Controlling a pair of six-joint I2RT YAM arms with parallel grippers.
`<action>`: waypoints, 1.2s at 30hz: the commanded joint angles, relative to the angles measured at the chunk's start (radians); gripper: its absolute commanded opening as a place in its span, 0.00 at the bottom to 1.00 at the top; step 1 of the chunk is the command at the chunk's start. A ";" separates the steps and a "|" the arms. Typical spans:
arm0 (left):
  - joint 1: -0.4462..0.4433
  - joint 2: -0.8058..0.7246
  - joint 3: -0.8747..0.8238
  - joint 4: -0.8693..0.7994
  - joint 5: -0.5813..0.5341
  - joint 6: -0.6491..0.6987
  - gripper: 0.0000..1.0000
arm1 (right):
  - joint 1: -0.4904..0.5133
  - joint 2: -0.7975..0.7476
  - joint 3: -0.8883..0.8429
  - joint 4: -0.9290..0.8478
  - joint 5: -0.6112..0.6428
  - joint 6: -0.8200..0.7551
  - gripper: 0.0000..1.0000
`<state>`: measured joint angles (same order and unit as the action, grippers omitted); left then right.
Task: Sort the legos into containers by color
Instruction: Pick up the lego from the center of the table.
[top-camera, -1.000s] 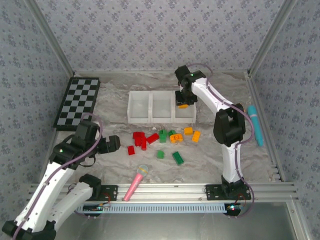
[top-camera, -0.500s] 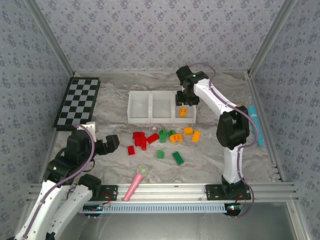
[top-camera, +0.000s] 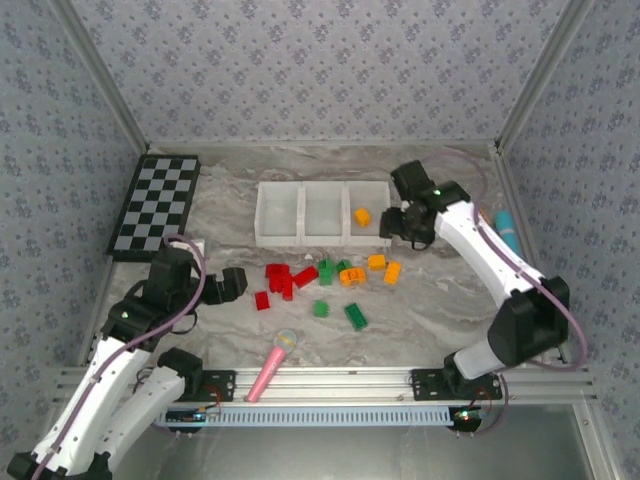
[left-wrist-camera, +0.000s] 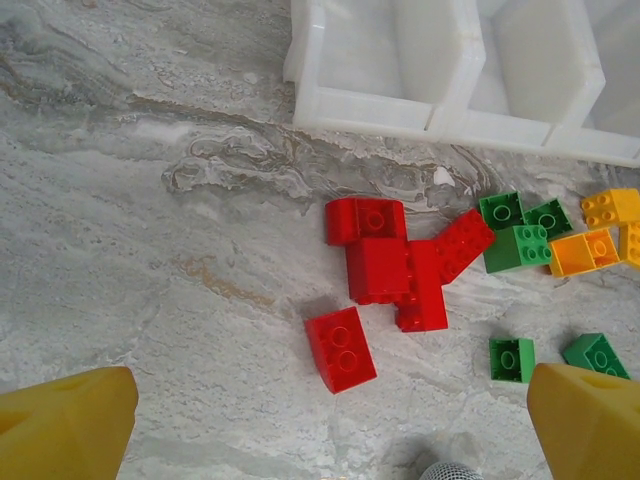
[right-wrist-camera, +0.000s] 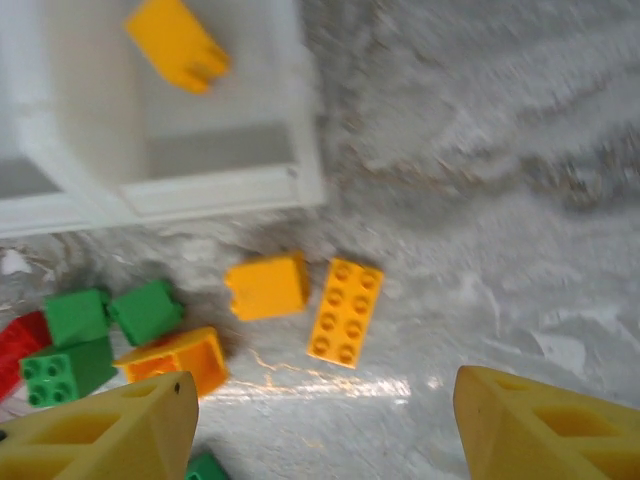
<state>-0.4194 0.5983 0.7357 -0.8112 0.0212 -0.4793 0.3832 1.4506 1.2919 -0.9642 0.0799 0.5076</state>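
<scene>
The containers (top-camera: 322, 212) are three joined white bins at the back of the table. One orange brick (top-camera: 362, 216) lies in the right bin, also seen in the right wrist view (right-wrist-camera: 178, 43). Loose legos lie in front: a red cluster (top-camera: 285, 277), green ones (top-camera: 326, 270) and orange ones (top-camera: 384, 267). My right gripper (top-camera: 400, 222) hangs open and empty just right of the bins, above an oblong orange brick (right-wrist-camera: 345, 312) and a square one (right-wrist-camera: 266, 286). My left gripper (top-camera: 228, 285) is open, raised, left of the red bricks, with a single red brick (left-wrist-camera: 341, 349) ahead of its fingers (left-wrist-camera: 70, 420).
A pink microphone toy (top-camera: 272, 364) lies near the front rail (top-camera: 330, 378). A checkerboard (top-camera: 156, 204) sits at the back left. A teal object (top-camera: 505, 225) lies at the right edge behind the right arm. Patterned walls close in three sides.
The right gripper opened over the right bin, the orange brick dropped in, and the arm swung right and forward. The left arm shifted slightly, still open.
</scene>
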 joint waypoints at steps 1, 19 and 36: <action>-0.005 -0.014 0.013 0.004 -0.019 0.018 1.00 | -0.061 -0.068 -0.145 0.045 -0.052 0.094 0.69; -0.015 -0.106 0.001 0.016 -0.037 0.028 1.00 | -0.036 0.046 -0.306 0.203 -0.132 0.137 0.70; -0.022 -0.118 -0.022 0.059 0.026 0.042 1.00 | 0.055 0.272 -0.206 0.220 -0.068 0.129 0.68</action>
<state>-0.4343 0.4858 0.7158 -0.7834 0.0242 -0.4557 0.4210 1.6928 1.0557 -0.7311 -0.0254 0.6250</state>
